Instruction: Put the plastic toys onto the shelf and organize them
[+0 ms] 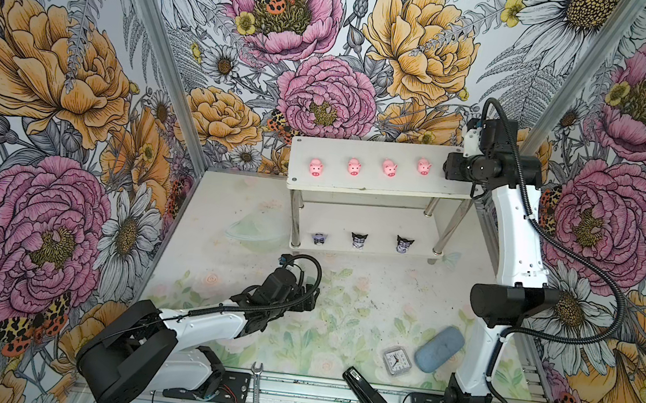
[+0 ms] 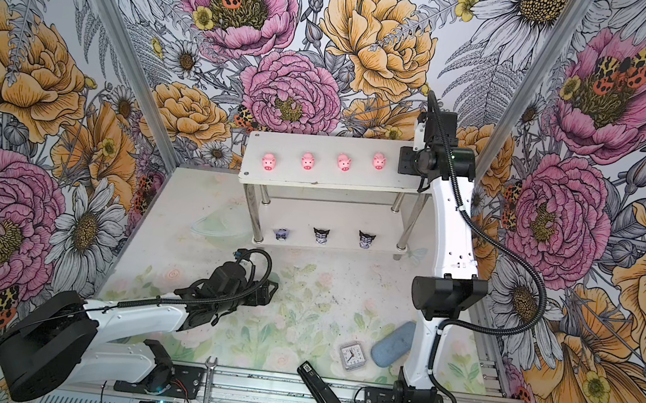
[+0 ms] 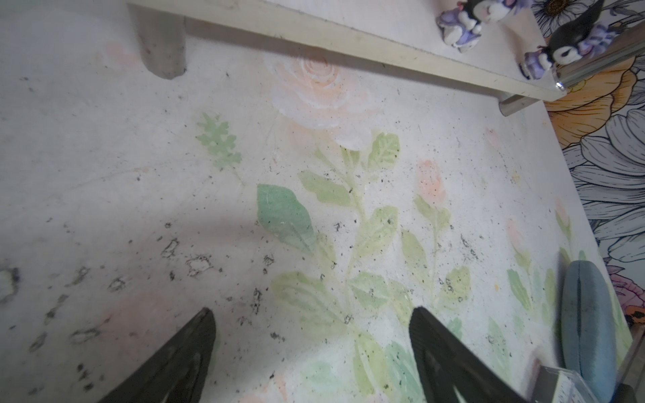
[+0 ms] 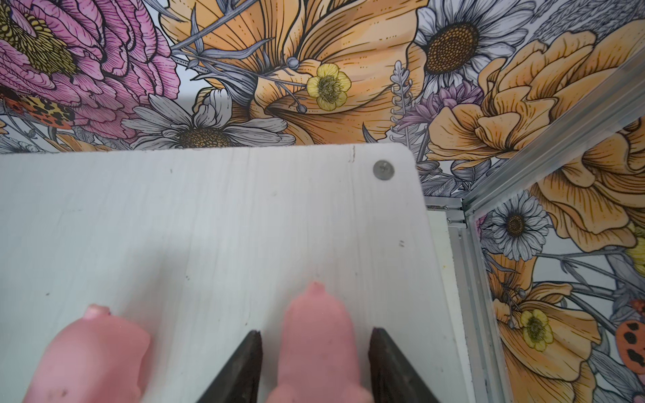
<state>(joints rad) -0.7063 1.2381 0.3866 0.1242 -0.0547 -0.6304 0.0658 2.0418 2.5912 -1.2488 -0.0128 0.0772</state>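
Observation:
The white two-tier shelf (image 1: 369, 185) (image 2: 323, 181) stands at the back right. Several pink pig toys line its top tier, from the left one (image 1: 316, 167) to the right one (image 1: 424, 166). Three black-purple figurines (image 1: 358, 241) (image 2: 320, 236) stand on the lower tier; two of them (image 3: 467, 21) show in the left wrist view. My right gripper (image 1: 449, 168) (image 4: 316, 333) hovers at the top tier's right end. It is open, with a further pig (image 4: 316, 356) resting on the shelf (image 4: 209, 216) between its fingers and a gap on each side. My left gripper (image 1: 311, 297) (image 3: 312, 310) is open over bare table.
A small square clock (image 1: 397, 361), a blue-grey case (image 1: 439, 348) and a black stapler (image 1: 368, 397) lie at the front right by the right arm's base. A wrench (image 1: 255, 395) rests on the front rail. A pale green shape is printed on the table left of the shelf.

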